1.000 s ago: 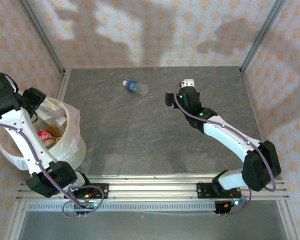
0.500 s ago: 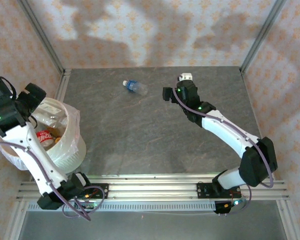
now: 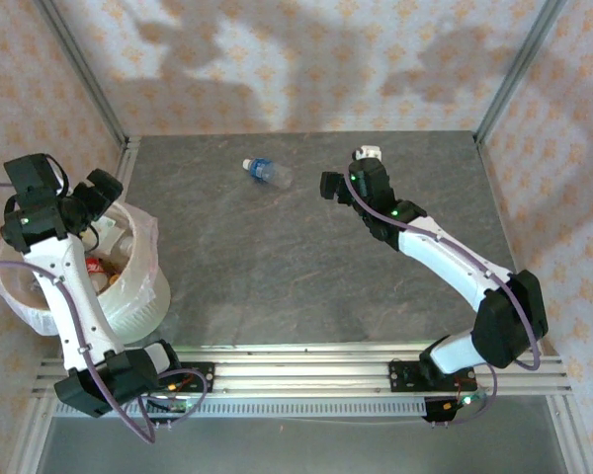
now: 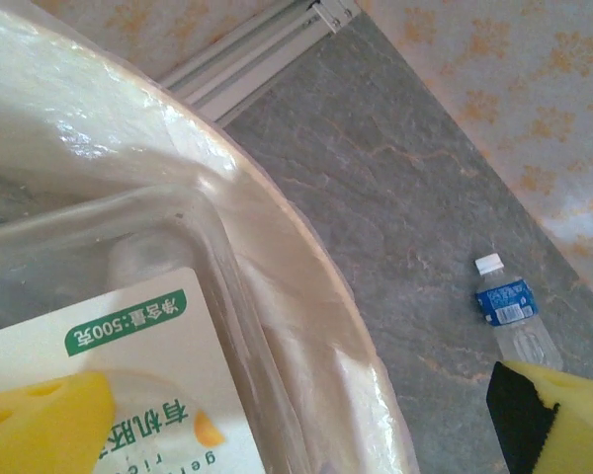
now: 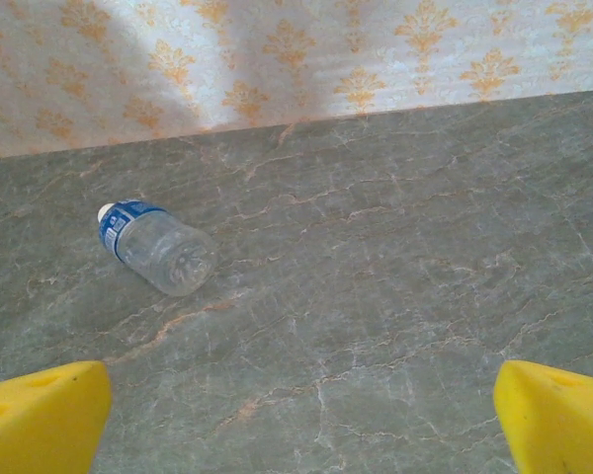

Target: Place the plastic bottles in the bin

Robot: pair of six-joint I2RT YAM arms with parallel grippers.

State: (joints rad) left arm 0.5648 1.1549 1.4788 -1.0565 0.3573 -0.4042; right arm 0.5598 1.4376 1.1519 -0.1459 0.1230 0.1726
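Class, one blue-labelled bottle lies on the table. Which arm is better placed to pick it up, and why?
Right. The right gripper is open, faces the bottle across bare table, and is the nearer one. The left gripper, also open, hangs over the bin, farther away.

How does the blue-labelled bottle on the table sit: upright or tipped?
Tipped: the blue-labelled bottle lies on its side on the table, outside the bin.

The grey table [image 3: 277, 267] bears a blue-labelled bottle [image 3: 267, 173] on its side and the white bin [image 3: 150, 296] at left.
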